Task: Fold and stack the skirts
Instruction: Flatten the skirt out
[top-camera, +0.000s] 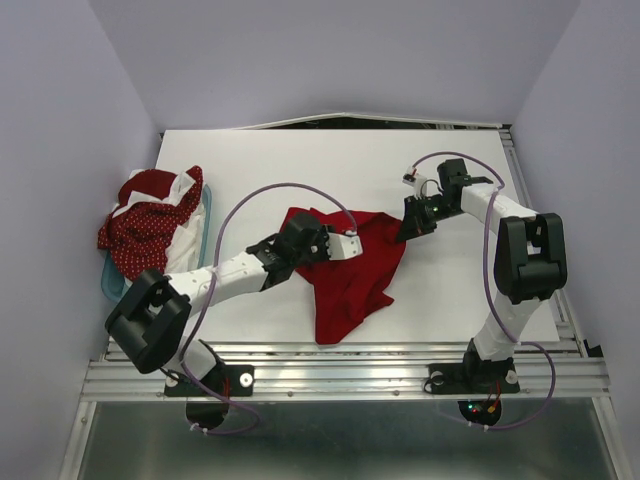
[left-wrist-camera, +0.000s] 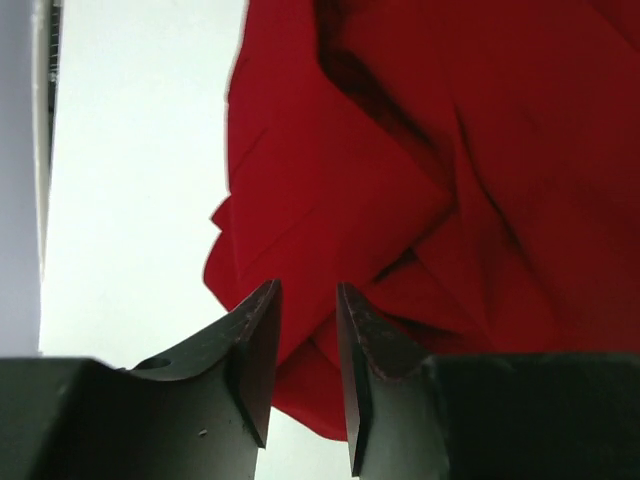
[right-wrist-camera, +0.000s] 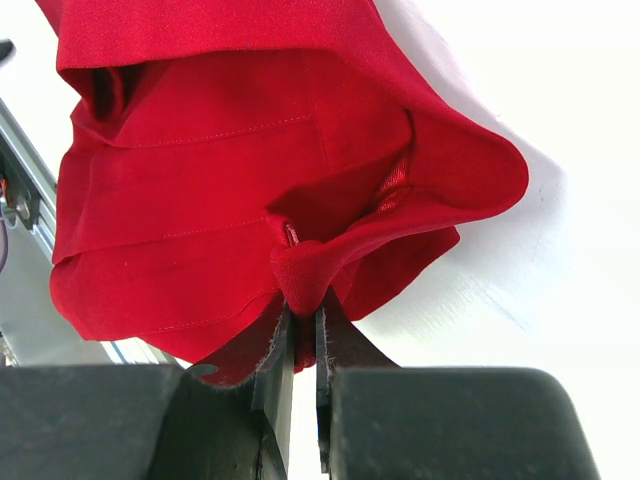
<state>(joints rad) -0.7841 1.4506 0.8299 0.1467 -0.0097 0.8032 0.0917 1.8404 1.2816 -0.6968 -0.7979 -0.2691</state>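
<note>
Cloth of the red skirt (right-wrist-camera: 200, 200) bunches just ahead of the right gripper (right-wrist-camera: 300, 318), clamped tight between its tips. Narrowly parted and holding nothing, the left gripper (left-wrist-camera: 307, 292) has the skirt's edge right before it; pinch that edge, then lift both evenly.

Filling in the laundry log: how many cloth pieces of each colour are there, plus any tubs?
plain red skirt: 1
dark red dotted cloth: 1
white cloth: 1
teal tub: 1
Total: 4 visible; the pile may hide more.
</note>
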